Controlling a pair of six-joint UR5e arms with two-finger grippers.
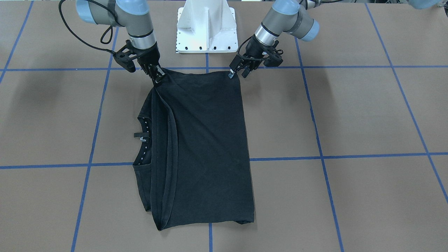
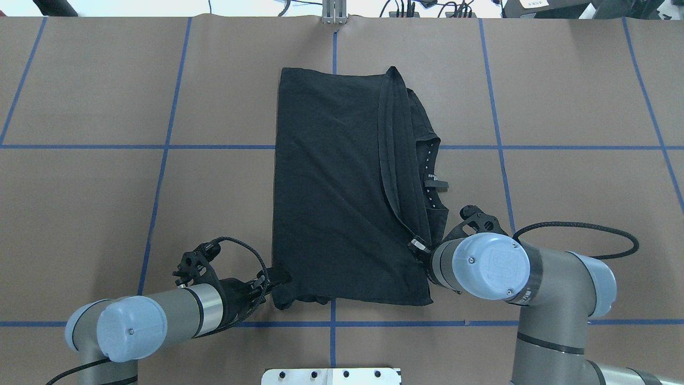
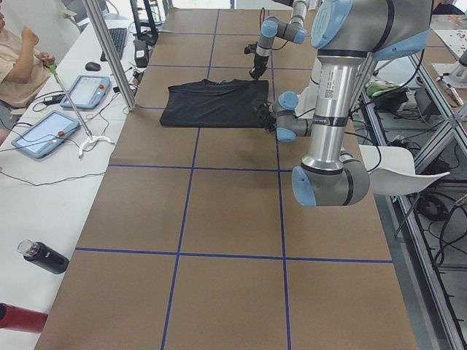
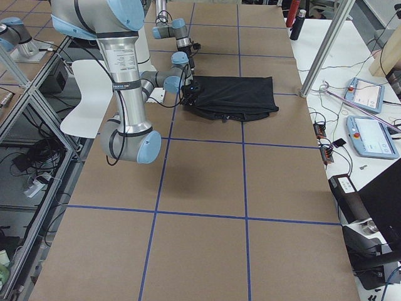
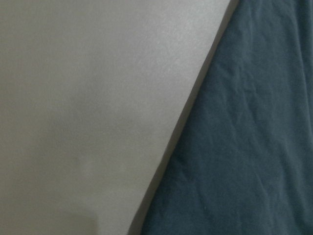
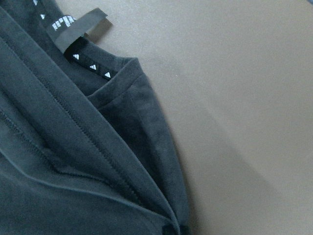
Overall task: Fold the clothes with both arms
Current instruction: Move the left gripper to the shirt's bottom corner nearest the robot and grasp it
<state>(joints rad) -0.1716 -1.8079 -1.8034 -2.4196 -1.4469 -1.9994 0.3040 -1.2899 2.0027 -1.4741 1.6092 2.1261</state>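
1. Clearly, from the front-facing camera, the black T-shirt (image 1: pixel 206 147) lies flat mid-table (image 1: pixel 350 115) as a tall oblong. Its hem (image 1: pixel 172 140) is doubled over to just beside the collar (image 1: pixel 142 140) at 9 o'clock. The right gripper (image 1: pixel 156 75) pinches the cloth's corner at 11 o'clock, jaws narrow on the fabric. The left gripper (image 1: pixel 235 72) is wide open at the corner at 1 o'clock.
2. Overhead, the picture is mirrored: the left pincer is on the shirt's 7 o'clock corner, and the right one is at 4 o'clock, where the hem meets the near edge.
3. Both side cameras show the shirt small, toward 12 o'clock. The jaws cannot be judged there.
4. Left wrist view: only a cloth edge running from 1 to 6 o'clock over bare table, with no fingers visible.
5. Right wrist view: stacked hem layers, with the neck label (image 6: pixel 78 27) at 11 o'clock.
6. Progress, as I judge it: the first fold is done, and the sleeves are probably tucked beneath, though hidden. At least one more fold is left, carrying the held edge across to the far one.
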